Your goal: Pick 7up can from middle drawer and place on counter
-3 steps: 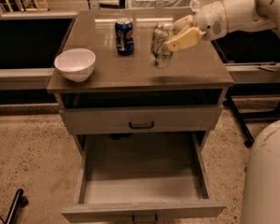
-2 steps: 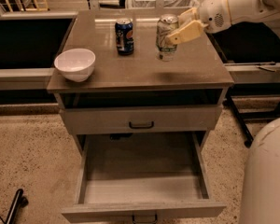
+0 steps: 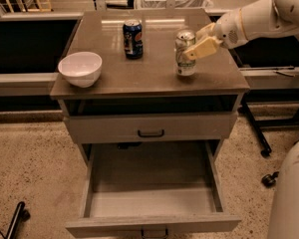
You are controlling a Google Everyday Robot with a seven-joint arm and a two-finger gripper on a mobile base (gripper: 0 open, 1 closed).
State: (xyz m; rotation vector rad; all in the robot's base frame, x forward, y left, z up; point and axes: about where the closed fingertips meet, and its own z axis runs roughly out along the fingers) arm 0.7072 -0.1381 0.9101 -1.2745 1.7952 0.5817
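The 7up can (image 3: pixel 185 65), silvery with pale green markings and a shiny top, stands upright on the right part of the counter (image 3: pixel 149 73). My gripper (image 3: pixel 188 50) reaches in from the right and is opening around the can's upper half; one cream finger (image 3: pixel 203 47) crosses its right side. The can's base seems to rest on the counter. The middle drawer (image 3: pixel 152 180) is pulled fully out below, and its grey floor is bare. The drawer above it, with a dark handle (image 3: pixel 150 133), is shut.
A white bowl (image 3: pixel 80 67) sits at the counter's left front. A dark blue can (image 3: pixel 133 38) stands at its middle back. My white base (image 3: pixel 289 193) is at the lower right. A wheeled stand leg (image 3: pixel 263 151) is on the floor at the right.
The gripper has carried the can to the right, first lifting it a little, then lowering it upright onto the counter. Bowl, blue can and drawer have not moved.
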